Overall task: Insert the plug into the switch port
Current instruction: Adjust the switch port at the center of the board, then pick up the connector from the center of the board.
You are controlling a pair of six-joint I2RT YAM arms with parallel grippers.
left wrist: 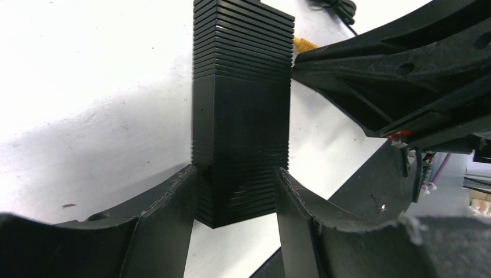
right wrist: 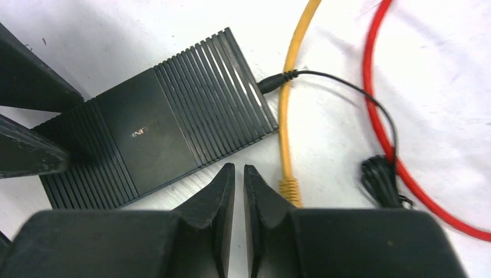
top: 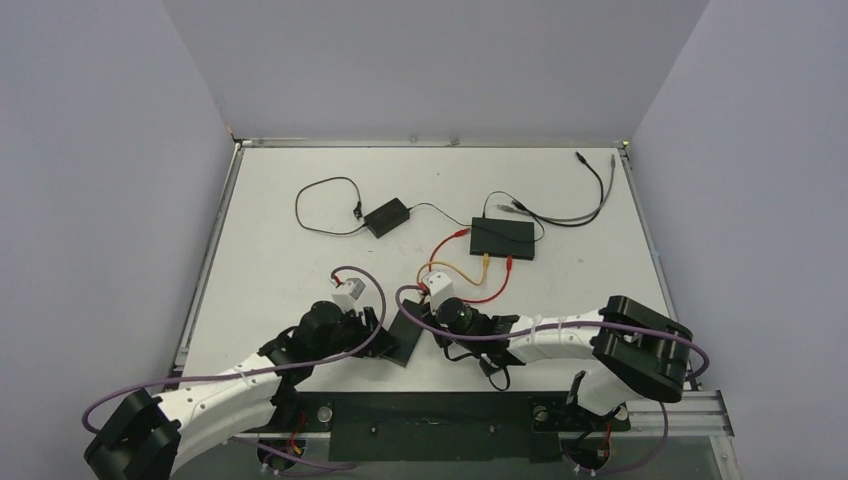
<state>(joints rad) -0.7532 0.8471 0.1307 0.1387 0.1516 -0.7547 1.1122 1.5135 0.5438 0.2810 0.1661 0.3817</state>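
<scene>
Lettering [right wrist: 143,134] on switch [right wrist: 197,98] unreadable; left gripper [left wrist: 234,174] clamps it, right gripper [right wrist: 239,169] almost closed, empty.

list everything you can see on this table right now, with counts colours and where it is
ribbed switch box: 1, black, near centre, between the left fingers
flat switch: 1, black, far centre-right, cables plugged in
power adapter: 1, black, far centre
yellow cable: 1, yellow, from the flat switch to an end beside the right gripper
red cable: at least 1, red, curving near the flat switch
thin cable: 1, black, plugged into the ribbed switch box
loose cables: 2, 1 grey and 1 black, far right
table: 1, white
left gripper: 1, black, closed on the ribbed switch box
right gripper: 1, black, jaws almost together, empty
</scene>
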